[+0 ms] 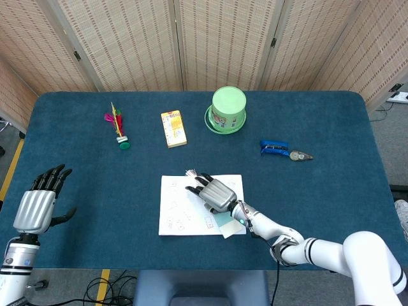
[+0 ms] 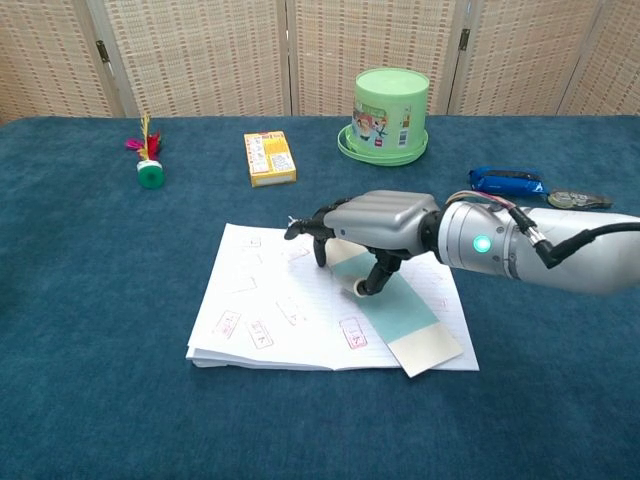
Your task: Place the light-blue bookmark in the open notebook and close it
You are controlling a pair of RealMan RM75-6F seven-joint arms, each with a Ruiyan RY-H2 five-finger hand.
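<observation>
Head view
Right hand (image 1: 215,192): palm down over the middle of the open notebook (image 1: 182,207), fingers spread toward its far edge, nothing gripped.
Bookmark (image 1: 224,223): light-blue strip lying on the notebook's right page; only its near end shows from under the hand, and it overhangs the near right corner.
Left hand (image 1: 38,205): raised at the table's near-left edge, fingers apart and holding nothing, well apart from the notebook.
Open room: bare blue cloth (image 1: 95,191) between the two hands, and more to the right of the right hand.
Far of right hand: green tub (image 1: 227,110), yellow box (image 1: 173,128), feathered shuttlecock (image 1: 118,127); blue clip tool (image 1: 284,150) far right.

Chest view
Right hand (image 2: 372,229): fingertips (image 2: 296,229) at the page near the far edge, thumb down on the bookmark (image 2: 395,315).
Bookmark edges: laid diagonally, pale near end past the notebook's (image 2: 260,300) near edge.
Left hand: outside this view.
Writing: small pink-framed marks on the pages, unreadable; cartoon label on the green tub (image 2: 390,112), print on the yellow box (image 2: 269,158), neither readable.
</observation>
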